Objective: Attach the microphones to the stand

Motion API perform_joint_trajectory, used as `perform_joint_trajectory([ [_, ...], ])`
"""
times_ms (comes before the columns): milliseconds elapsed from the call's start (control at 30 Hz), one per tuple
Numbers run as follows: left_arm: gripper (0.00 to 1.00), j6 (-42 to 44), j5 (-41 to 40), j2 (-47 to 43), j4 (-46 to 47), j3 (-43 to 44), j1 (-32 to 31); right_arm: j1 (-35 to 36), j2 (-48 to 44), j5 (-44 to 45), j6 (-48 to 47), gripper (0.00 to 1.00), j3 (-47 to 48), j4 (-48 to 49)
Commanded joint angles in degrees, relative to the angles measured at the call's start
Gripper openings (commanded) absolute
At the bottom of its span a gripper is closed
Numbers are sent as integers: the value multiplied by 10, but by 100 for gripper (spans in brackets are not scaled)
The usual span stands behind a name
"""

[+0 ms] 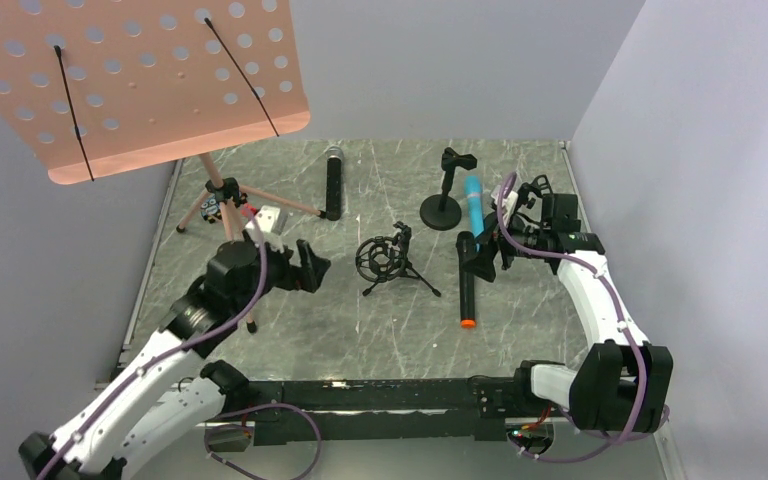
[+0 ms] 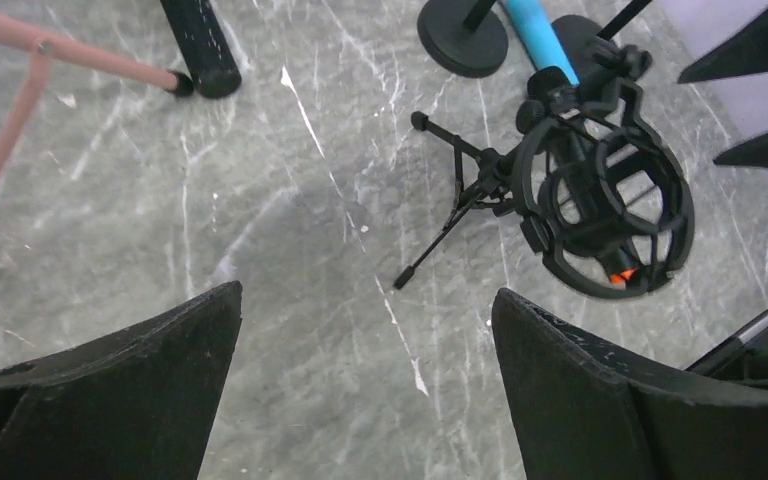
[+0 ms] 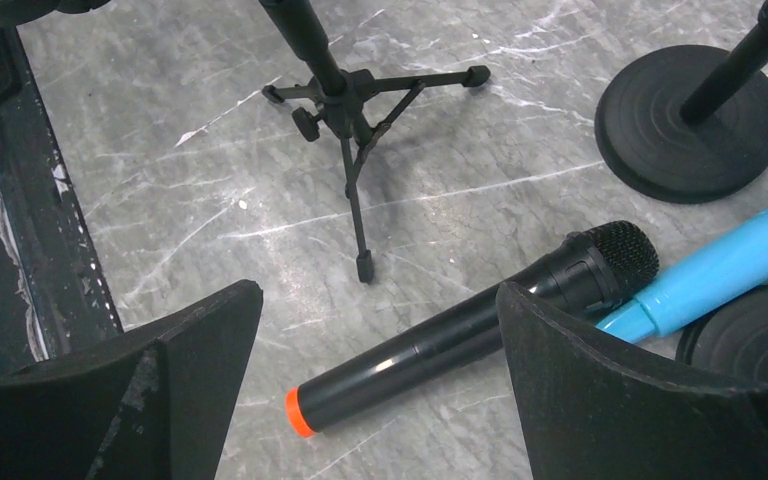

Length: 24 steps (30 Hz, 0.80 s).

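Three microphones lie on the grey marble table. The black one with a silver mesh head point(image 1: 333, 185) is at the back, and its butt end point(image 2: 200, 45) shows in the left wrist view. The bright blue one point(image 1: 473, 205) point(image 3: 720, 270) rests by the round-base stand point(image 1: 441, 210) with its clip point(image 1: 457, 160). The all-black one with an orange end point(image 1: 467, 290) point(image 3: 440, 345) lies flat under my right gripper point(image 1: 482, 255) point(image 3: 380, 292), which is open and not touching it. My left gripper point(image 1: 310, 265) point(image 2: 365, 295) is open and empty, left of the tripod stand's shock mount point(image 1: 380, 258) point(image 2: 600, 205).
A salmon perforated music stand point(image 1: 130, 80) on pink tripod legs point(image 2: 60, 50) fills the back left. Near the blue microphone lies a second black disc base point(image 3: 750, 335). The tripod stand's legs point(image 3: 355, 130) spread across the table's middle. Grey walls close the back and right.
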Motion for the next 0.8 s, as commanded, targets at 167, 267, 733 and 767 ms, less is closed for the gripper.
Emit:
perform_joint_trajectory([
  [167,99,-69,-63,274,-61,195,-1,-3,-29,-9,-41,96,22,-25],
  [267,99,-46,-81,357,-80,259,2,-3,-46,-6,-44,96,16,-20],
  [733,99,89,1,689,-174,567,86,-5,-75,6,-73,97,15,-33],
  [767,99,94,2,713,-183,590,90,-5,-76,6,-74,97,15,-34],
])
